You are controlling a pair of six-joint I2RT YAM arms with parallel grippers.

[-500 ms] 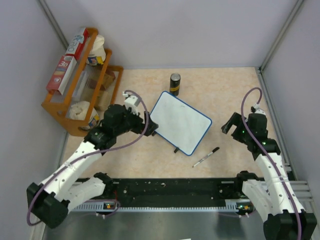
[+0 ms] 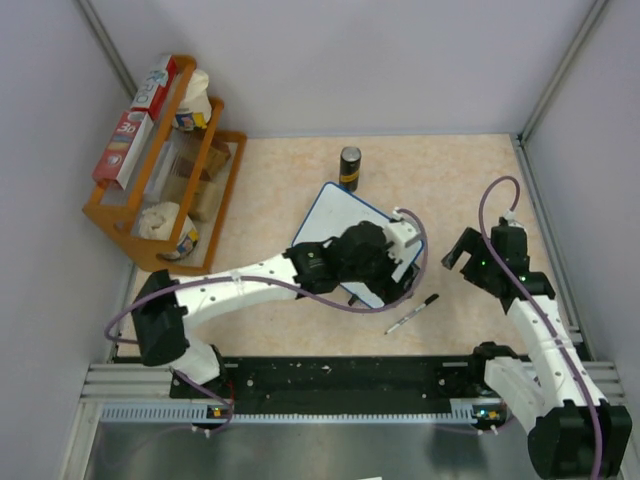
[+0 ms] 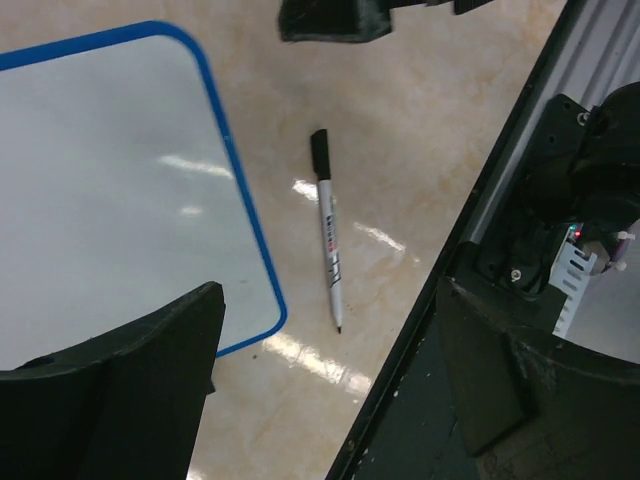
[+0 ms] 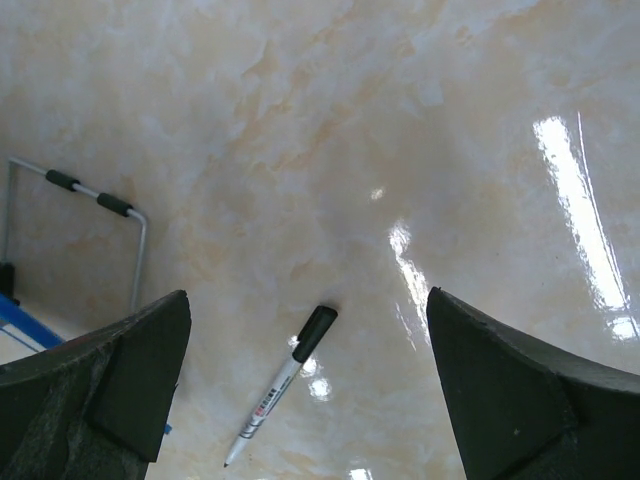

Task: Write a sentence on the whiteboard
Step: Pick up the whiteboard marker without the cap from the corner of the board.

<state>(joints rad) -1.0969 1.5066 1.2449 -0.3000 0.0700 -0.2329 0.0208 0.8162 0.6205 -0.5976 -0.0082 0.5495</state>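
Note:
The whiteboard [image 2: 330, 215] is propped at a slant mid-table, white with a blue rim, and its visible face is blank; no sentence shows. My left gripper [image 2: 385, 268] hovers open and empty over the board's near right part and hides it. In the left wrist view the board's corner [image 3: 110, 180] is at left, and a white marker [image 3: 328, 245] with a black cap lies just right of it, ahead of the left gripper [image 3: 320, 400]. The marker [image 2: 412, 313] lies loose on the table. My right gripper [image 2: 458, 250] is open behind and to the right of it; its view shows the marker [image 4: 280, 400] low in the picture.
A black can [image 2: 350, 168] stands just behind the board. A wooden rack [image 2: 165, 160] with boxes and bags fills the far left. A black rail [image 2: 340, 375] runs along the near edge. The board's wire stand [image 4: 100, 200] shows in the right wrist view.
My left arm has swung from the board's left side across to above its near right part. The right arm has barely moved. Board and marker lie as before.

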